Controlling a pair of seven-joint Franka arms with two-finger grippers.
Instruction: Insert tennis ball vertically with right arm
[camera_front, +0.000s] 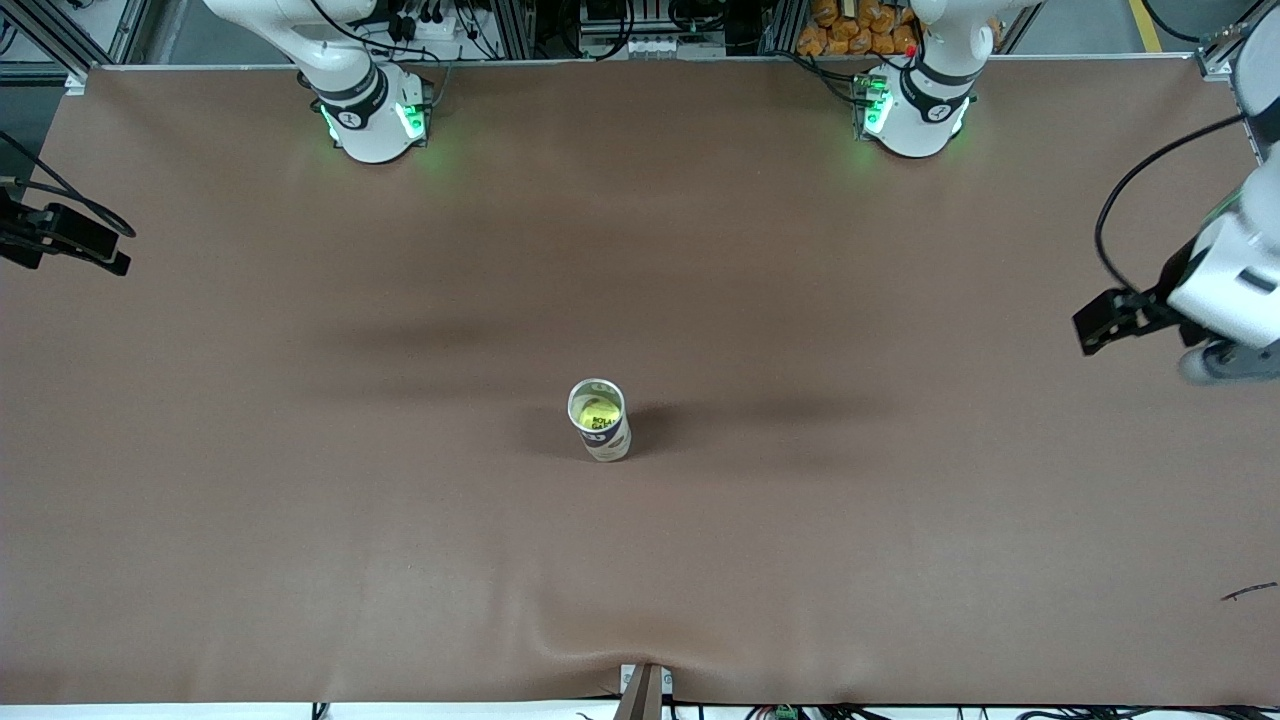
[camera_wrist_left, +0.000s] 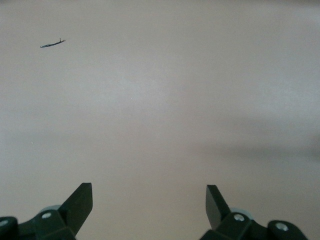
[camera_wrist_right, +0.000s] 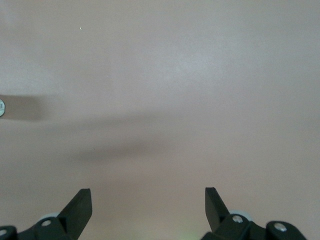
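Big brown mat covering the table (camera_front: 300, 560), lab clutter along the 12 o'clock edge of the front view where the two bases sit. Pretty much dead centre stands an upright tube can (camera_front: 600, 420), open top facing up, and the yellow-green tennis ball (camera_front: 596, 409) looks like it's already sitting inside it, just below the rim.

Right gripper (camera_wrist_right: 148, 206) is way out at 9 o'clock over bare mat, fingers spread wide, holding nothing. Left gripper (camera_wrist_left: 149, 202) is moving at 3 o'clock, also wide apart and empty. There's a little dark scrap (camera_front: 1249, 592) lying around 4 o'clock, well apart from everything.

What could go wrong, I reckon: the can is tall and narrow, so any swing of the right arm back across the middle could clip the rim and tip it, ball rolling out. Otherwise it looks about done to me.
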